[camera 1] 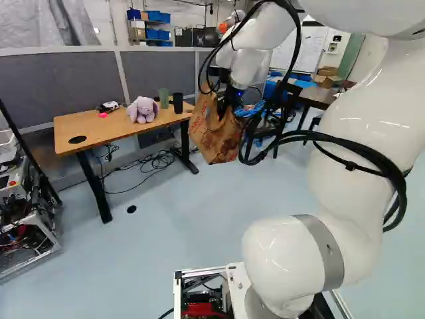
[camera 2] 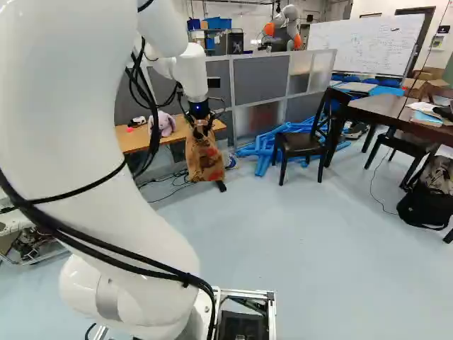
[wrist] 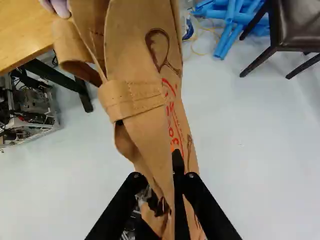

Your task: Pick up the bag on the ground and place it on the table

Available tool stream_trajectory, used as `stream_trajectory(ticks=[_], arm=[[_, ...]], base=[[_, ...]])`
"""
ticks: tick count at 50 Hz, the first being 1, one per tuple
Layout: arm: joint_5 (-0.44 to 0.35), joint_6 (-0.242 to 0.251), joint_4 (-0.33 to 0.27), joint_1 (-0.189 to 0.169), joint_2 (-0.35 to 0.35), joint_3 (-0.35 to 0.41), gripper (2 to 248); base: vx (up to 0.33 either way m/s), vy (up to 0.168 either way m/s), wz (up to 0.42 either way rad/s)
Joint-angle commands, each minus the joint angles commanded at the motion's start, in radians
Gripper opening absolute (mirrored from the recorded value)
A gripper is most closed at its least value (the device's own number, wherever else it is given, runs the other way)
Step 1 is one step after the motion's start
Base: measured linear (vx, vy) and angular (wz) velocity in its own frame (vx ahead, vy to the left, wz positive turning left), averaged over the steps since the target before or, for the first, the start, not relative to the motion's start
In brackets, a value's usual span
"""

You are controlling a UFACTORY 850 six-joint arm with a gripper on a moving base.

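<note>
Paper bag (camera 1: 216, 143) hangs in the air near the table (camera 1: 99, 127), pinched between the close-set fingers of the gripper (camera 1: 230, 102); only the right base view shows a backpack (camera 2: 429, 195).

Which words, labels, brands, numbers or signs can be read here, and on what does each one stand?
No text can be read with certainty.
Brown bag: red print, seen at a slant, not legible.
Whiteboard: handwriting, too small to read.
</note>
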State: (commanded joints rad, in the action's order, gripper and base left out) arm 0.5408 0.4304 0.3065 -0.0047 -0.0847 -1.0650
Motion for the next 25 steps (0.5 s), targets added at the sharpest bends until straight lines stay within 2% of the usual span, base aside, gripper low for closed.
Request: stream_trajectory(ticks=[25], arm=[[0.107,0.000,0.000,-0.001,0.005,-0.064,23]], base=[[0.000,0.000,0.000]])
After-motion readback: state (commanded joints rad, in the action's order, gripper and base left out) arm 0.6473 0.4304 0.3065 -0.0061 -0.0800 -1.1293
